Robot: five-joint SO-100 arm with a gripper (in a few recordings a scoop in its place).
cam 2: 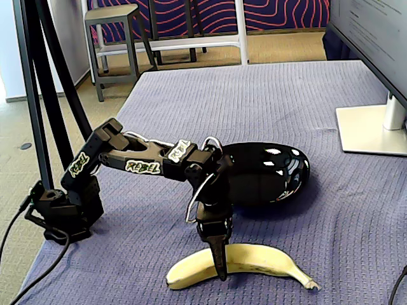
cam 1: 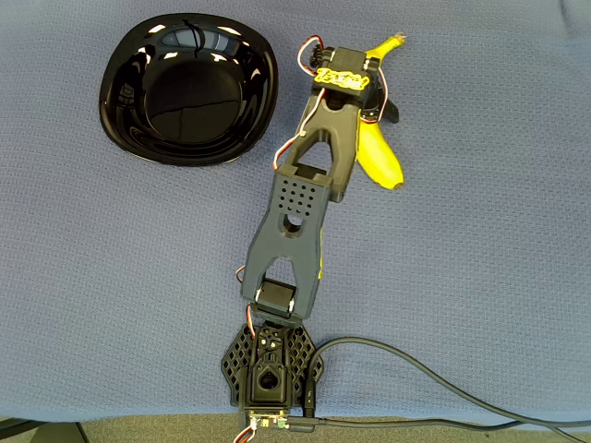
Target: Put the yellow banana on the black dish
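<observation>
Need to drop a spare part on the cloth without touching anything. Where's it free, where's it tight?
Overhead view: free cloth left of the arm, below the black dish, and all along the right of the yellow banana. Tight in the strip between dish and banana, where the hand sits down on the banana, and near the base by the cables.

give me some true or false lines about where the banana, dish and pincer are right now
1. The yellow banana lies inside the black dish. False: it lies on the blue cloth, apart from the dish.
2. The pincer is down at the banana's middle. True.
3. The dish is upside down. False: it sits upright, its well facing up.
4. In the overhead view the dish is to the left of the banana. True.
5. The banana is lifted clear of the cloth. False: it rests on the cloth.
</observation>
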